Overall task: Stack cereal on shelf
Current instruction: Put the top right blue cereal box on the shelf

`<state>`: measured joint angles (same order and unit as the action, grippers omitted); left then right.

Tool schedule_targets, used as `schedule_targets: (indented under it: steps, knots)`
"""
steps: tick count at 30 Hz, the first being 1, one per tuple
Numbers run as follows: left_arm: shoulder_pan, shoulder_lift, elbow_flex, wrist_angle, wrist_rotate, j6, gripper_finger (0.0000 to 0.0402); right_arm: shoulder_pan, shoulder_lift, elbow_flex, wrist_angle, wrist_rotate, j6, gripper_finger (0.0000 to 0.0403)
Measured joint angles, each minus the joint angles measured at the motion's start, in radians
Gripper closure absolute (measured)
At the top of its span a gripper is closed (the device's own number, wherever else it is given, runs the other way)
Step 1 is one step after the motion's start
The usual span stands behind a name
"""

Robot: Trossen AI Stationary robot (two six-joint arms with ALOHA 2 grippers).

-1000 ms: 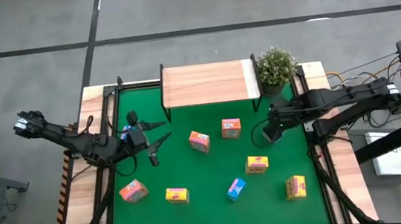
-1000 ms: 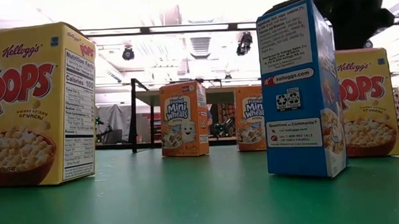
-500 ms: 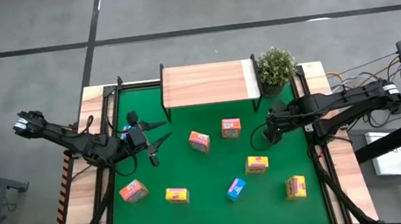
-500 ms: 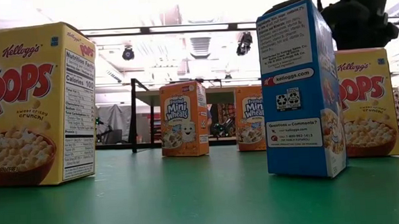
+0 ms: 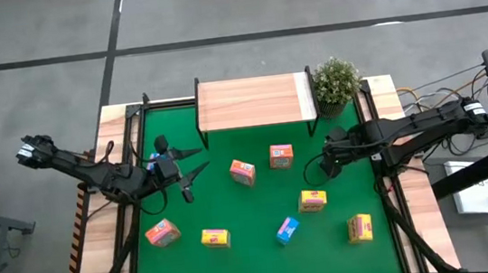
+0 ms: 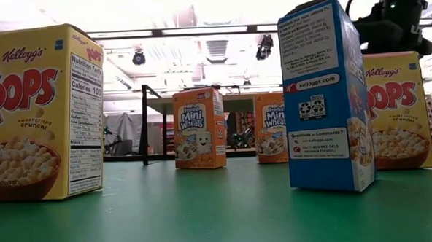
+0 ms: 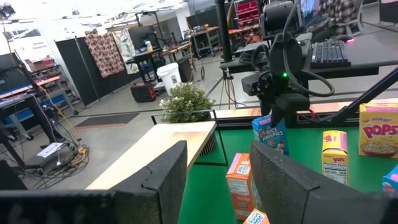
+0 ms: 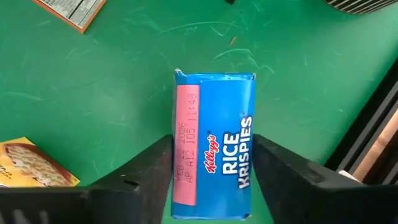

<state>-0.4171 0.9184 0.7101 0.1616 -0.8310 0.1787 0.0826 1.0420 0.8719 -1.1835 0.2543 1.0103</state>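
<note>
In the high view several small cereal boxes stand scattered on the green mat: orange ones [image 5: 242, 172] [image 5: 282, 156] [image 5: 162, 233], yellow ones [image 5: 312, 200] [image 5: 360, 228] [image 5: 216, 238] and a blue one [image 5: 287, 230]. The light-wood shelf [image 5: 254, 102] stands at the far edge with its top bare. My right gripper [image 5: 329, 159] is closing on another blue Rice Krispies box [image 8: 214, 143], just right of the shelf's front. My left gripper [image 5: 199, 159] hangs open over the mat's left part, away from any box. My right gripper is about to grip the blue box by its upper end [image 8: 214, 186], between the two fingers [image 8: 146, 171] on its two broad faces. The fingers come from above, pointing down. The box stays upright below them [image 7: 270, 134].
A green potted plant [image 5: 335, 81] stands at the shelf's right end, close behind my right arm. Black frame rails [image 5: 373, 132] run along the mat's left and right sides. Bare mat lies in front of the shelf [image 5: 244, 141]. The room's benches and gear show beyond the table.
My right gripper has come down, seen sinking in the low view, and has shifted slightly toward the table's right edge, now closing on the blue box.
</note>
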Motion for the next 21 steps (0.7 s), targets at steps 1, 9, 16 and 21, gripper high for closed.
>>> schedule_targets:
  steps: [1, 9, 16, 21]
  knots:
    - [0.0, 0.0, 0.0, 0.0, 0.0, -0.004, 0.0242, 0.0, 0.0, 0.0, 0.001, 0.0, 0.0, 0.0222]
    - [0.0, 0.022, 0.0, -0.001, 0.0, -0.008, 0.0242, 0.0, 0.0, 0.005, 0.004, 0.0, -0.011, 0.027]
    - [0.0, 0.034, 0.0, 0.0, 0.0, -0.008, 0.0242, 0.0, 0.0, 0.13, -0.017, -0.027, -0.087, 0.028]
    - [0.0, 0.029, 0.0, 0.001, 0.0, -0.004, 0.0242, 0.0, 0.0, 0.286, -0.047, -0.053, -0.162, 0.028]
